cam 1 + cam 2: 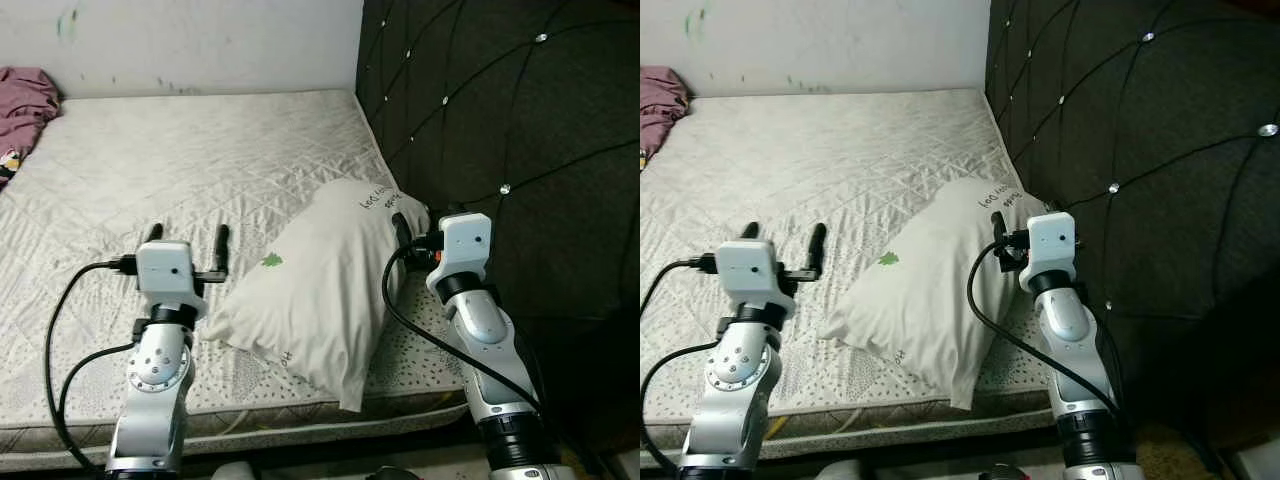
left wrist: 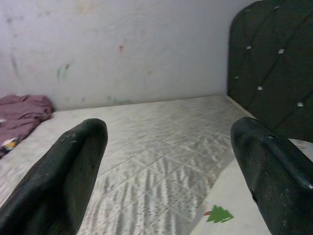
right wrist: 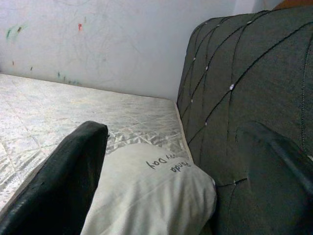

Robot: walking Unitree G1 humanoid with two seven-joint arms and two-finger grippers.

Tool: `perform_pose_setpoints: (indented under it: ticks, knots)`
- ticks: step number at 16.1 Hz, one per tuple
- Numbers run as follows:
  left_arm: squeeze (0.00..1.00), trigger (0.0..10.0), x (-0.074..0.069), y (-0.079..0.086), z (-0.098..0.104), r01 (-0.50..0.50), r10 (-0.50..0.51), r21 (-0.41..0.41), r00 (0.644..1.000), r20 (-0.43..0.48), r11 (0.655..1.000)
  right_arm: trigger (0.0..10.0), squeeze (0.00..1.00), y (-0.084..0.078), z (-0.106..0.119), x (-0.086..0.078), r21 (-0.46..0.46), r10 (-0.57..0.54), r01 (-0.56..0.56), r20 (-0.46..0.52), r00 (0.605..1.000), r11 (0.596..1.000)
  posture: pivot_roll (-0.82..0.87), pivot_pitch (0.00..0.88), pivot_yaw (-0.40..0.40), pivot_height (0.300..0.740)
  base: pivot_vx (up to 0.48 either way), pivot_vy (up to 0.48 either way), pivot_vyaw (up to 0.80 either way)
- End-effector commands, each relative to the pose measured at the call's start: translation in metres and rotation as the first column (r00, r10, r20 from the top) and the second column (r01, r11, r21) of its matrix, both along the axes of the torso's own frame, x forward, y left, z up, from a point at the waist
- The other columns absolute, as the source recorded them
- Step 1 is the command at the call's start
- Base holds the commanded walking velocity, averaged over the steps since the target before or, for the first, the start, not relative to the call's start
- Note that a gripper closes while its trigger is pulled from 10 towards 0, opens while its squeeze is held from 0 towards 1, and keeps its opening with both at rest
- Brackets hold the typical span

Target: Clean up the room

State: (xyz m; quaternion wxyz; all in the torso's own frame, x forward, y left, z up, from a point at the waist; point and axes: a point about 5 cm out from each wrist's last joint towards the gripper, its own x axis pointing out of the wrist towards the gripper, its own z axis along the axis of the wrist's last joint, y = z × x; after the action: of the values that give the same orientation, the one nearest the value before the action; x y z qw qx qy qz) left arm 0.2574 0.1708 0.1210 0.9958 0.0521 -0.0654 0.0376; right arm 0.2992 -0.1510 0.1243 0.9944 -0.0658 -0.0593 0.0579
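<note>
My right claw [image 1: 403,226] hovers with its fingers spread wide at the upper end of the white pillow [image 1: 320,285], one finger over the pillow's top corner and the other toward the dark tufted headboard [image 1: 510,130], a stance that reads as lining up to grip that corner. My left claw [image 1: 188,243] is equally wide and empty, held above the bare quilted mattress [image 1: 180,170] just beside the pillow's lower left edge, its two fingers pointing up the bed toward the pale, scuffed wall [image 1: 200,40]. The pillow lies on the right side of the mattress, near the headboard, and it is askew: its long axis runs diagonally, from the printed corner resting close against the headboard down to the corner that droops over the near edge of the bed. A small green tree mark [image 1: 272,261] faces up near its left side, and dark lettering [image 1: 380,197] sits at its upper end. By my judgement, the pillow sits crooked with one corner at the near edge because it has not been squared to the headboard, and straightening it is the step in hand. A crumpled mauve garment [image 1: 25,100] lies at the far left corner of the mattress, well apart from both claws.
</note>
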Motion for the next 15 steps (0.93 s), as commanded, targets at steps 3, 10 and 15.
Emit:
perform_pose_setpoints:
  ticks: [3,10,15]
  knots:
    - [0.0,10.0,-0.009,0.012,-0.007,-0.062,0.062,-0.011,0.998,-0.026,0.998,10.0,0.0,0.004,0.002,-0.003,0.008,0.026,-0.026,-0.002,1.0,1.0,-0.01,0.0,-0.017,0.74,0.0,0.0,0.0]
    - [0.0,10.0,-0.019,0.014,-0.014,-0.1,0.098,-0.032,0.993,-0.068,0.994,10.0,0.0,0.016,-0.013,-0.017,0.04,0.027,-0.025,-0.059,0.998,0.999,-0.01,0.0,-0.009,0.74,0.0,0.0,0.0]
    - [0.0,10.0,-0.017,0.016,-0.011,-0.093,0.091,-0.026,0.994,-0.067,0.995,10.0,0.0,0.017,-0.01,-0.017,0.041,0.04,-0.037,-0.059,0.997,0.998,-0.02,0.025,0.0,0.727,0.0,0.0,0.0]
